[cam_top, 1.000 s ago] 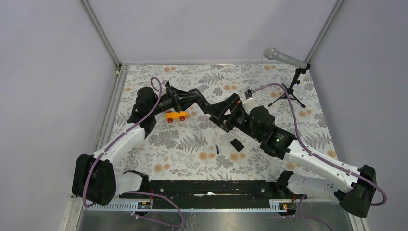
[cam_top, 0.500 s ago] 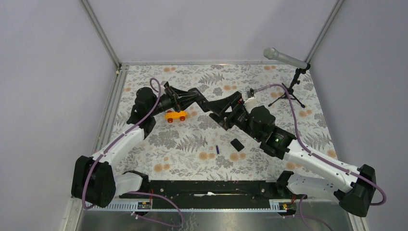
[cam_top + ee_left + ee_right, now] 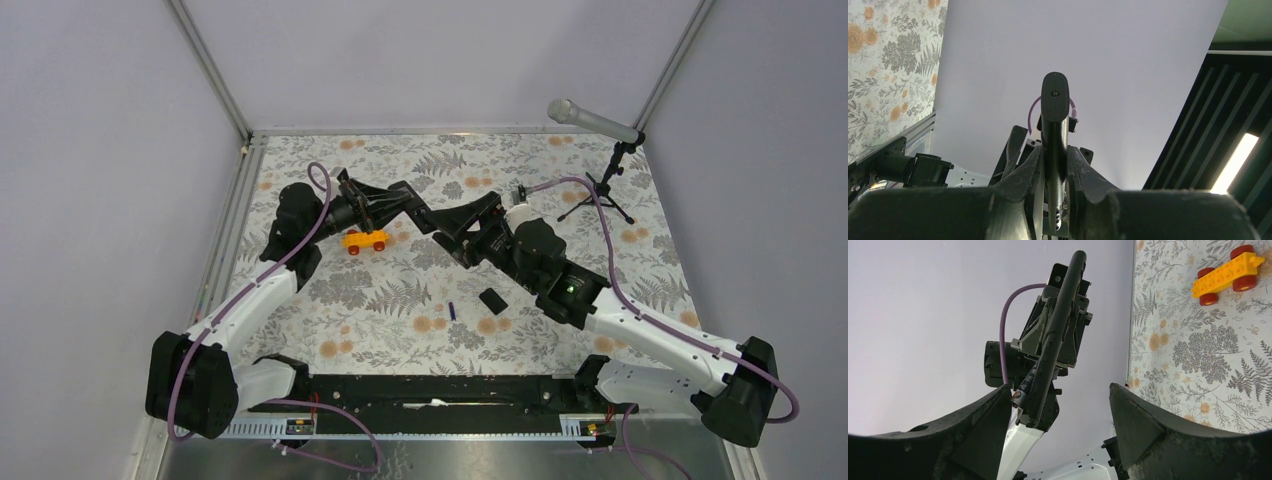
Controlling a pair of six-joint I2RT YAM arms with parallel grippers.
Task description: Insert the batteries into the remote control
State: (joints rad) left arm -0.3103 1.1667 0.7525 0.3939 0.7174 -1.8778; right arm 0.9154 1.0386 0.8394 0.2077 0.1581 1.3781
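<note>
remote control (image 3: 1054,115): slim black bar, edge-on | left gripper (image 3: 1054,167) clamped on it, off the table (image 3: 330,300) | right gripper (image 3: 1060,407) spread wide, empty, facing it | purplish-blue battery (image 3: 451,310) lying on table, well apart

This looks like a robot lab, set up as a small test booth. Plain pale walls (image 3: 450,60) and metal bars (image 3: 210,70) close in a counter (image 3: 400,300) with a leafy cloth on it. A left arm (image 3: 250,300) and a right arm (image 3: 650,335) are fixed to a black rail (image 3: 430,390) at its near edge, with purple cables (image 3: 320,168) on them. A microphone (image 3: 590,120) on a little stand sits at the far right corner, and a toy car (image 3: 365,240) lies on the cloth.
</note>
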